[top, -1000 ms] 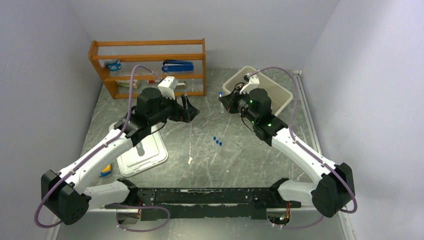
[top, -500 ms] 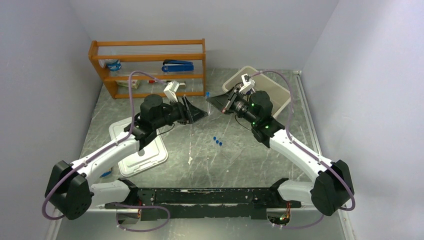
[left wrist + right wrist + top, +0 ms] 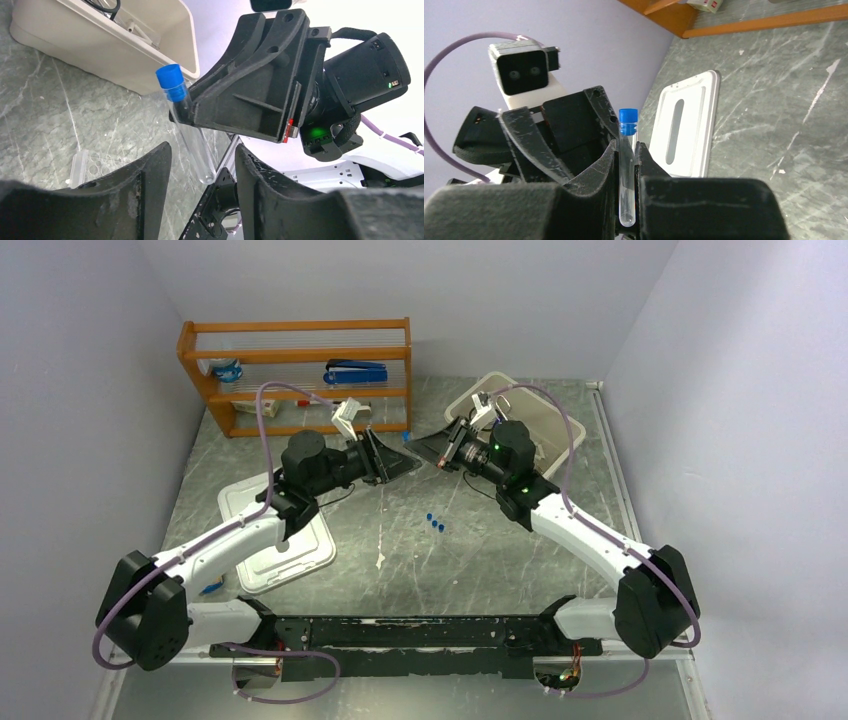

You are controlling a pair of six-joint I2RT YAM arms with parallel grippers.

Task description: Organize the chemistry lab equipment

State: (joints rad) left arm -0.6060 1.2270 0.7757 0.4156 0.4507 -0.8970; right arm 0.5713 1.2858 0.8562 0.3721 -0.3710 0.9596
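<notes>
We see a gray table (image 3: 480,560) with pale streaks in it, like stone. Plain light purple walls (image 3: 400,280) stand around it on three sides. At the back on the left is an orange shelf (image 3: 300,328), and a blue stapler (image 3: 355,371) lies on one of its boards. At the back on the right is a tan bin (image 3: 115,55). A flat white lid (image 3: 300,550) lies on the left part of the table, partly under the left arm. Three small blue caps (image 3: 434,523) sit close together in a short row near the middle. A small yellow and blue block (image 3: 211,584) peeks out by the left arm, near the front. In the left wrist view a clear rack (image 3: 95,165) with round holes lies flat on the table, just in front of the bin.

The two arms reach in and meet above the table, between the shelf and the bin. There the right gripper (image 3: 626,150) pinches a tube (image 3: 192,135) between its two black fingers. The tube is long and thin, with a round bottom and a bright blue cap on top. We can see right through it. The fingers grip it just below the cap, and the cap end sticks out past the tips.

The left gripper (image 3: 202,152) faces the right one, tip to tip. Its fingers are spread apart with a gap between them. The round end of the tube points into that gap. We see space on both sides of the tube, so the left fingers are not touching it.
</notes>
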